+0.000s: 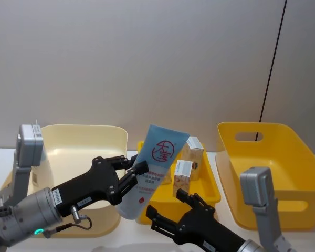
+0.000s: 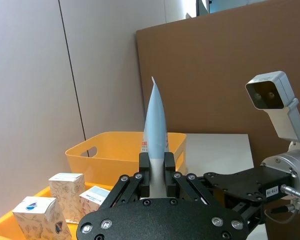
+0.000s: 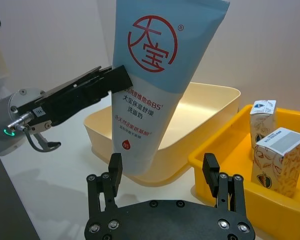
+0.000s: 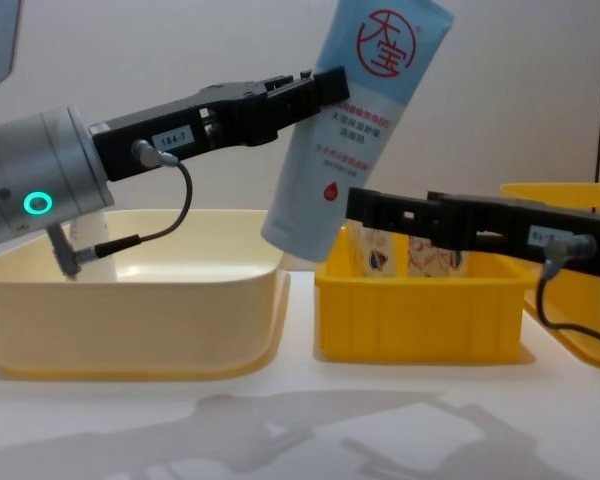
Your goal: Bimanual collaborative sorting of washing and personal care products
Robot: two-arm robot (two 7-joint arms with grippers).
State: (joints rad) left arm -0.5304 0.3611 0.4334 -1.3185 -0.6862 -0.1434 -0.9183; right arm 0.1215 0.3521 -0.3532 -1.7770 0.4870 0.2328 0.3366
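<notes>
Now, nearest: right gripper (image 3: 162, 167) spread wide just beside lower end of tube (image 4: 360, 130), likely readying handover. Left gripper (image 4: 320, 92) pinches tube mid-body, tilted aloft between cream basin (image 1: 79, 142) and yellow tray (image 1: 212, 189). Beyond, white cartons (image 1: 191, 152) stand in tray.

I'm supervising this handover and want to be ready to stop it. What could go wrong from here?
1. The left tool pinches the light-blue tube near one edge, and the tube is tilted with its cap end hanging free. It might pivot or slip before the open right tool shuts on it.
2. The right tool is close to the cartons standing in the yellow tray. A misjudged closing move, or a dropped tube, could tip one.
</notes>
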